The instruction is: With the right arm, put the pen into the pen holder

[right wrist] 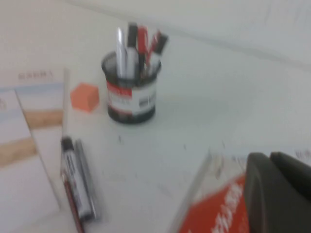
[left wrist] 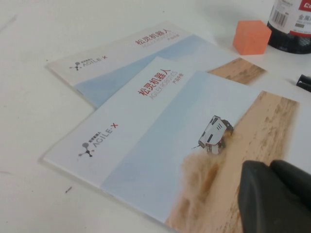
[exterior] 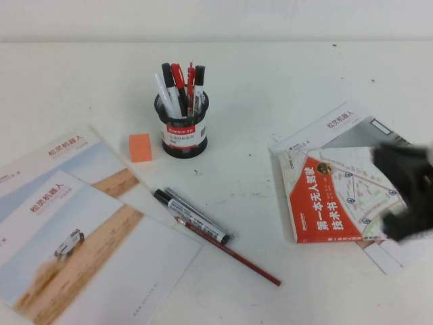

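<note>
Right gripper [exterior: 404, 196]: blurred black shape at the right edge of the high view, over the orange-and-white book [exterior: 331, 203]; whether its fingers are parted or closed cannot be told; it grasps nothing visible.
Left gripper [left wrist: 274, 196]: only dark fingers in the lower right of the left wrist view, over the brochures [left wrist: 160, 141]; its state cannot be told.
Pen [exterior: 191, 217]: lying on the table [exterior: 270, 81] at lower centre of the high view, white printed barrel, black cap toward the upper left, well apart from the right gripper.
Slim grey pen: just beside the pen, parallel to it.
Red pencil [exterior: 230, 252]: along the pen's lower side, running toward the lower right.
Pen holder [exterior: 181, 127]: upright at upper centre, already holding several pens.
Orange block [exterior: 140, 147]: just left of the holder.
</note>
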Motion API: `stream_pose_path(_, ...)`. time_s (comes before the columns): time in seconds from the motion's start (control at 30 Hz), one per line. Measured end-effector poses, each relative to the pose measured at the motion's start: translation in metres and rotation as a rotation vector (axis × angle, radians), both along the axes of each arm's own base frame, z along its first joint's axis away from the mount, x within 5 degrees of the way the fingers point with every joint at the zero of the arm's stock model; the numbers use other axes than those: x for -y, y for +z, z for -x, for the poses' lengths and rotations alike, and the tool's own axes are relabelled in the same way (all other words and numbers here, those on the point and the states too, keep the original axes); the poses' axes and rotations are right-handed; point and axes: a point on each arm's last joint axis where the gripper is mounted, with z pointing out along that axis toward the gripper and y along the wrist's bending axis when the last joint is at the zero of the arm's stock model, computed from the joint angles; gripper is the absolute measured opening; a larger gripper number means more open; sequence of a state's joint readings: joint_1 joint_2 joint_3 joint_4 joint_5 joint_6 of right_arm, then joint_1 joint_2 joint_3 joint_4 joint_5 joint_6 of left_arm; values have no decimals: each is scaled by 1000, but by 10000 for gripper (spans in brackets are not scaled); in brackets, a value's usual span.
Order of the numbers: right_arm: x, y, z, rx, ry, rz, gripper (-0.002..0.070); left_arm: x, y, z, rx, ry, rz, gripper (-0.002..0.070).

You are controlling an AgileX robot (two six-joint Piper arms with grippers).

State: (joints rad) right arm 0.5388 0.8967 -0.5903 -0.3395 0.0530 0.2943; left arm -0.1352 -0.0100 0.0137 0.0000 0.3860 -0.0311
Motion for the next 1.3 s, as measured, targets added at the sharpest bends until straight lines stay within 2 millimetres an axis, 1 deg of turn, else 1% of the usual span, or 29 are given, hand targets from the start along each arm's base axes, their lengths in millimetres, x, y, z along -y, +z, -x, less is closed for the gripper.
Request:
stream_pose_path(0.13,27,-18,24,-62,-93,5,-19,0,0,0,0,0,0,-1)
stream_pose_path(0.2,43,-28,36,-52,-153,-12,-19,0,0,0,0,0,0,-1)
stream_pose_path(0.3,61,-45,52,-12,-236,-43,-19,0,0,0,0,0,0,-1)
stream_pose_path(0.43,80,-69,73,51,-355,-80,-19,0,0,0,0,0,0,-1)
stream_pose_path(0.53,89,-90,85,74,-438,-116,-19,0,0,0,0,0,0,-1)
stream_pose_path(0.63,94,-105,94,118,-496,-155,-19,0,0,0,0,0,0,-1)
stream_pose_path(0.73,95,-114,98,142,-518,-183,-19,0,0,0,0,0,0,-1)
stream_pose_path(0.87,95,-115,99,144,-519,-199,-19,0,0,0,0,0,0,-1)
stream_pose_path(1.1,96,-119,101,115,-529,-178,-19,0,0,0,0,0,0,-1)
stream_pose_path(1.3,95,-129,109,35,-530,-175,-19,0,0,0,0,0,0,-1)
